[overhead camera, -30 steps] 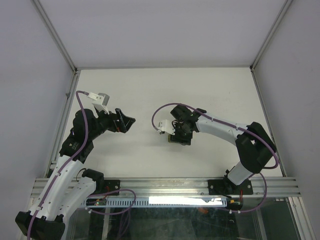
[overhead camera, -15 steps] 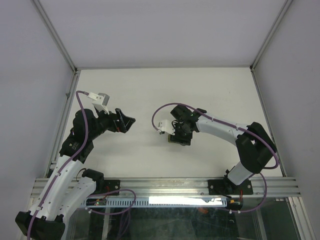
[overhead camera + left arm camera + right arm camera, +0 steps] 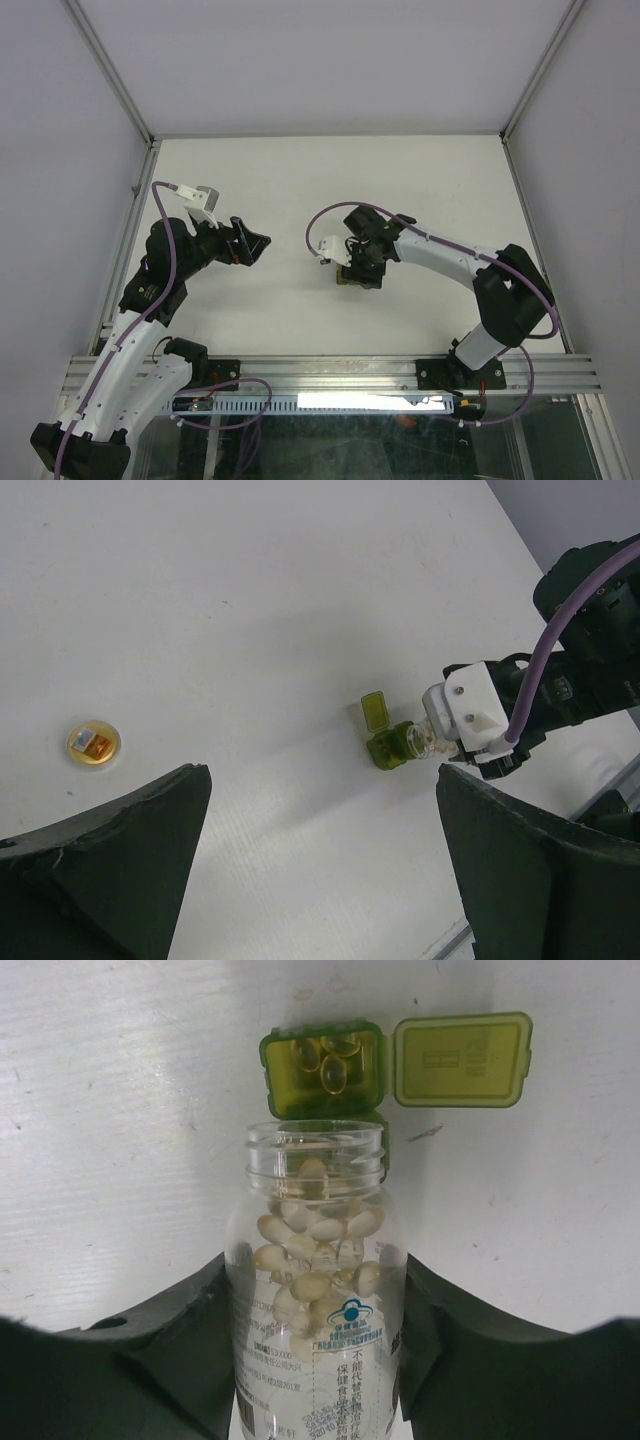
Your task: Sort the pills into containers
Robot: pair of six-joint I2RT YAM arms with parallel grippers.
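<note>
My right gripper (image 3: 315, 1305) is shut on a clear, uncapped bottle (image 3: 318, 1360) of tan pills (image 3: 312, 1245). The bottle's mouth points at a small olive-green container (image 3: 325, 1070) on the table, its lid (image 3: 462, 1060) flipped open to the right. A few pills (image 3: 325, 1058) lie in the open compartment. From above, the right gripper (image 3: 358, 268) hangs over the container (image 3: 344, 280) at mid-table. My left gripper (image 3: 255, 245) stands open and empty well to the left. Its wrist view shows the container (image 3: 385, 748) and the bottle neck (image 3: 425, 738) ahead of the left gripper (image 3: 320, 880).
A small round cap (image 3: 93, 746) with an orange inside lies on the white table (image 3: 250, 600), left of the left gripper. The metal frame rail (image 3: 330, 375) runs along the near edge.
The right wrist has turned a little over the container, and its cable loop has shifted with it. The left arm has not moved.
</note>
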